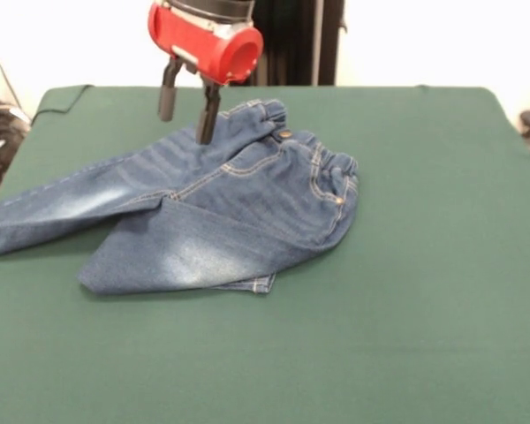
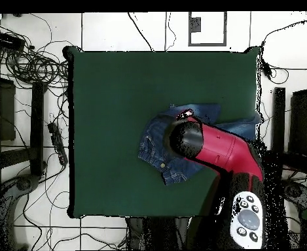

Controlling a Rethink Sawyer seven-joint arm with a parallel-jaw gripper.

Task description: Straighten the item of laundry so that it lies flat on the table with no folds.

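The blue denim jeans (image 1: 238,203) lie crumpled on the green table (image 1: 424,265), left of its middle. The elastic waistband (image 1: 336,177) faces right. One leg (image 1: 62,208) stretches to the table's left edge. The other leg (image 1: 177,256) is folded across the front, its cuff tucked under at the fold. My gripper (image 1: 185,128) hangs from the red wrist over the jeans' far edge, open and empty, its fingertips well above the denim. In the overhead view the red arm (image 2: 224,153) covers much of the jeans (image 2: 157,155), and the gripper itself is hidden under it.
The black pedestal (image 1: 291,40) stands at the table's far side. Cables (image 2: 31,62) and dark stands lie on the floor around the table (image 2: 116,98). A cable (image 1: 0,110) shows at the left edge of the front view.
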